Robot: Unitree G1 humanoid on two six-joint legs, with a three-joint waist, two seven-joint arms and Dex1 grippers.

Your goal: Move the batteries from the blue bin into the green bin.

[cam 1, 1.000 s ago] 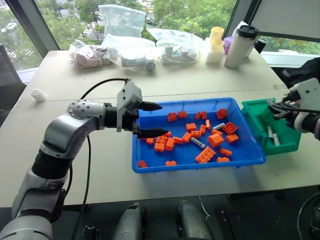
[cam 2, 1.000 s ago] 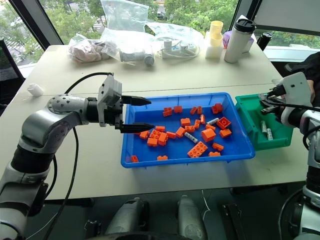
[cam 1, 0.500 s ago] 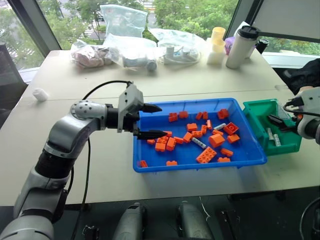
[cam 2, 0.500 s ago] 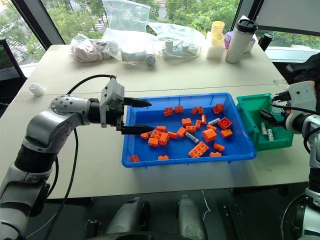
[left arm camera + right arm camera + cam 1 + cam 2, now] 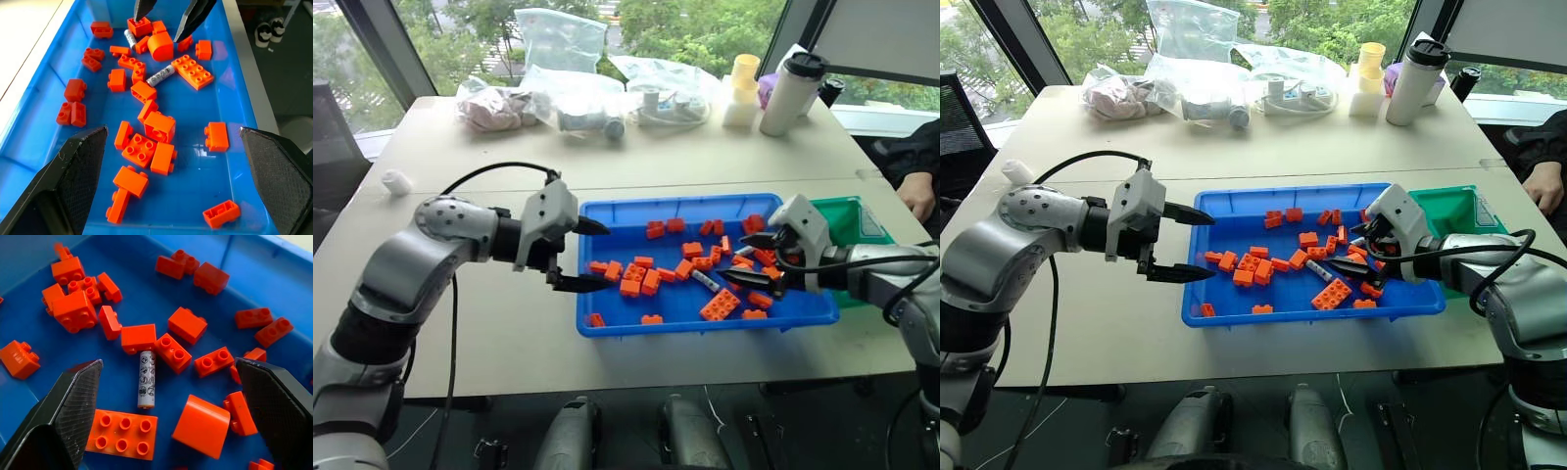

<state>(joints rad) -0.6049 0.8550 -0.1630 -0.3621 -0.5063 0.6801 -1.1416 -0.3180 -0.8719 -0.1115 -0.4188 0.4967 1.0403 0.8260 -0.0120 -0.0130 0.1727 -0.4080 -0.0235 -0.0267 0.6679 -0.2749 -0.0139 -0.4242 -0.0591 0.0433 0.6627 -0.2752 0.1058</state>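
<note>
The green bin, at three o'clock of the blue bin, is mostly hidden behind the right pincer and its arm, so its inside and any batteries there cannot be seen. A person's hand at three o'clock is cut off by the picture's edge. What fills the clear bags at twelve o'clock on the counter is too small to tell. In the left wrist view a second battery sits partly covered by a brick
</note>
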